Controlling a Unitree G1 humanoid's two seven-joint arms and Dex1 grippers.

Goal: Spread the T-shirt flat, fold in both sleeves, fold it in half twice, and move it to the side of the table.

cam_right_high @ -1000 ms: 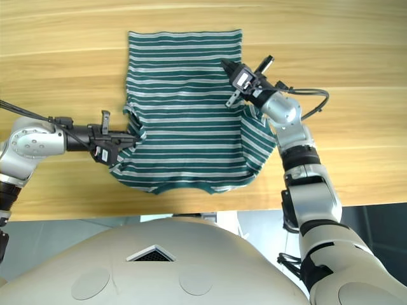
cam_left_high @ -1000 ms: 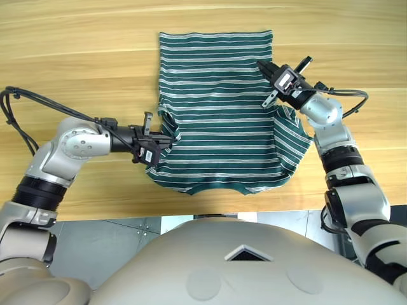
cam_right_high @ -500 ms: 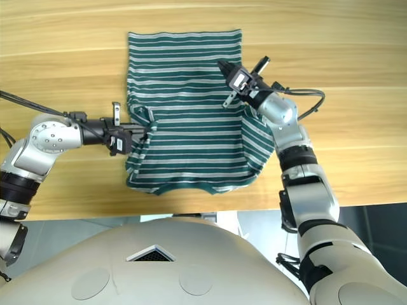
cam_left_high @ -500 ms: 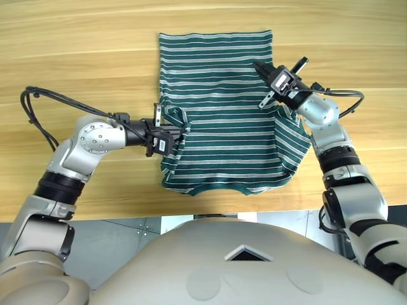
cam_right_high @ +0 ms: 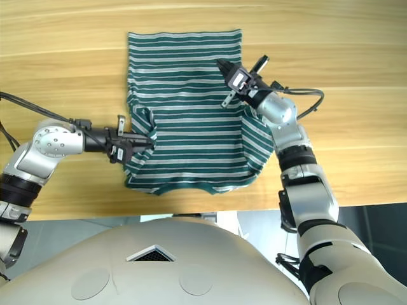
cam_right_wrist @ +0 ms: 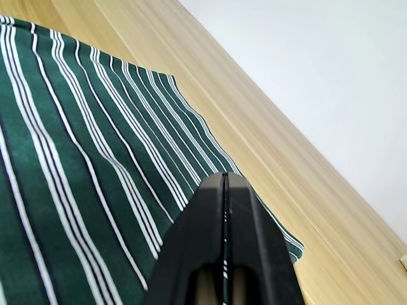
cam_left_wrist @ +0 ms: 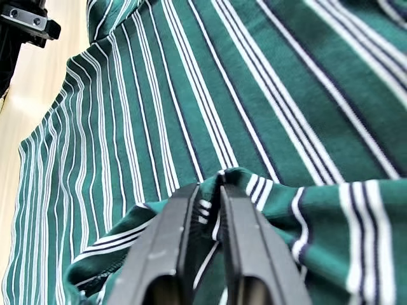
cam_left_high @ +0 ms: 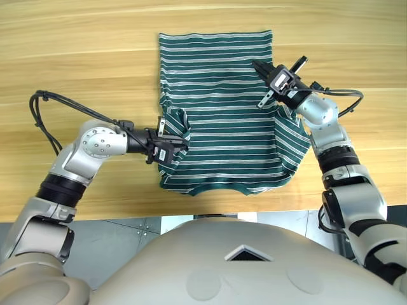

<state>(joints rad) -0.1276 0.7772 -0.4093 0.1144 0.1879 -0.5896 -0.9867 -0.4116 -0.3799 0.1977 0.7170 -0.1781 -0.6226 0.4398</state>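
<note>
The left gripper (cam_left_high: 175, 147) pinches the T-shirt's (cam_left_high: 219, 82) left sleeve (cam_left_high: 176, 120) over its body. The right gripper (cam_left_high: 257, 65), fingers pressed together, hovers over its right side.

No readable text (or labels)

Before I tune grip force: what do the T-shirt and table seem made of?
T-shirt: soft knit fabric, probably cotton jersey, matte; it bunches where the left gripper pinches it. Table: wood or wood-look laminate, smooth; grain lines show.
</note>
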